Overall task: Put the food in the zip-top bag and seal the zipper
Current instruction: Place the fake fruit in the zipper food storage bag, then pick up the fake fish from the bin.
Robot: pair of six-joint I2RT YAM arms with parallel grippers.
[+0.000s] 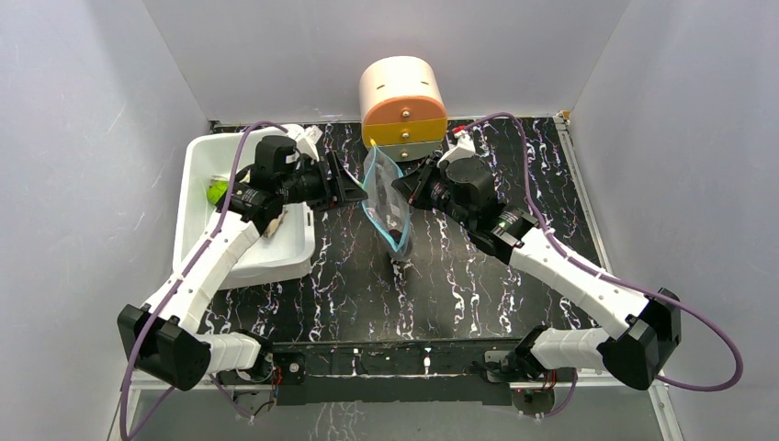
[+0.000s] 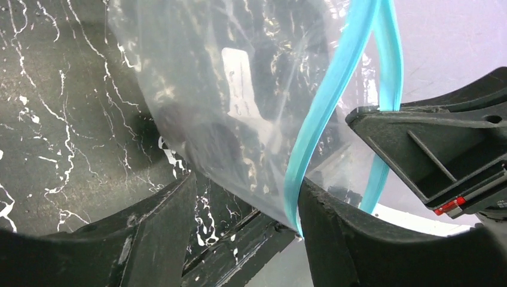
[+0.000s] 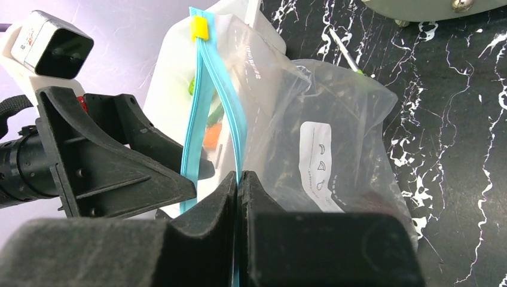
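Note:
The clear zip-top bag (image 1: 386, 200) hangs upright above the middle of the table, its mouth parted. My right gripper (image 3: 239, 176) is shut on one teal zipper strip (image 3: 233, 113), below the yellow end tab (image 3: 199, 28); it is also in the top view (image 1: 402, 188). My left gripper (image 2: 245, 185) is open, at the bag's left side (image 1: 360, 191). The bag wall lies between its fingers and the other zipper strip (image 2: 326, 113) touches its right finger (image 2: 335, 221). Dark shapes sit low in the bag (image 1: 397, 241). A lime-green fruit (image 1: 217, 191) lies in the tub; an orange lump (image 3: 211, 136) shows through the bag.
The white tub (image 1: 207, 253) stands at the left, under my left arm. A round cream, orange and grey drawer unit (image 1: 402, 101) stands at the back, just behind the bag. A thin white pen with a green tip (image 3: 344, 52) lies on the black marbled table (image 1: 478, 276).

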